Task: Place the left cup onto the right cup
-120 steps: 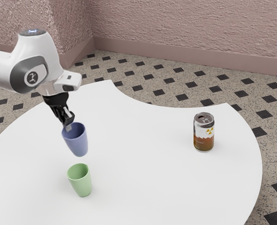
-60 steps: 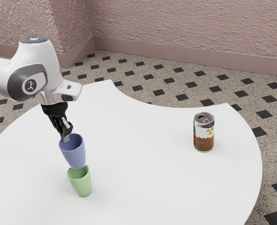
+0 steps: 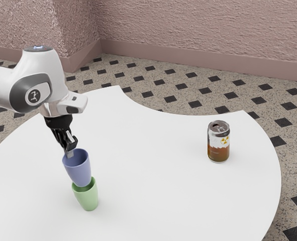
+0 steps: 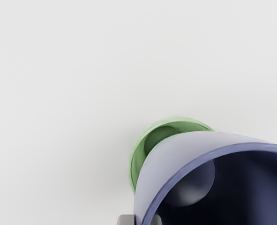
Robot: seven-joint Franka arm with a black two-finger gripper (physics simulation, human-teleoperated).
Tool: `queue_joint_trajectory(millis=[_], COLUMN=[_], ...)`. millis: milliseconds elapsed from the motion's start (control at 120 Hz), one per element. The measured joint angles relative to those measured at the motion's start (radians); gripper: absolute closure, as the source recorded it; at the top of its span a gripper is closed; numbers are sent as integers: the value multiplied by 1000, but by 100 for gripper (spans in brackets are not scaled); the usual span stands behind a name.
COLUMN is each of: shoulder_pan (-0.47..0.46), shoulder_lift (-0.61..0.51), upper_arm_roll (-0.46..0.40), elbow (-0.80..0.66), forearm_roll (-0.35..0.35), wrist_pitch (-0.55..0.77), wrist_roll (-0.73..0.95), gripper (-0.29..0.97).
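The periwinkle-blue plastic cup (image 3: pixel 78 168) hangs tilted from the black two-finger gripper (image 3: pixel 70 147), whose fingers are pinched close together on the cup's rim wall. The cup's base is sunk into the mouth of the pale green plastic cup (image 3: pixel 86 195), which stands upright on the round white table (image 3: pixel 163 175), toward the table's near edge on the exterior view's left.

In the wrist view the blue cup (image 4: pixel 190 154) lies just under the hand. Its dark inside holds nothing, and the green cup's rim (image 4: pixel 138 154) curves out from behind it against the white tabletop (image 4: pixel 82 70).

A brown and yellow drinks can (image 3: pixel 218 142) with a silver top stands upright near the table's edge on the exterior view's right, well apart from the cups.

The floor (image 3: pixel 269 95) is speckled beige with black diamond tiles. Rough pink walls (image 3: pixel 198 25) meet it at a pink skirting board.
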Motion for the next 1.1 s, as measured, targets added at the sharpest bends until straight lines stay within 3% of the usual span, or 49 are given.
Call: queue_joint_trajectory(millis=[792,1100], shoulder_pan=[-1,-2], shoulder_lift=[56,52], upper_arm_roll=[0,-1], elbow=[-5,-5], forearm_roll=[-1,-3], wrist_pitch=[21,25], wrist_roll=[-2,-2], gripper=[78,46])
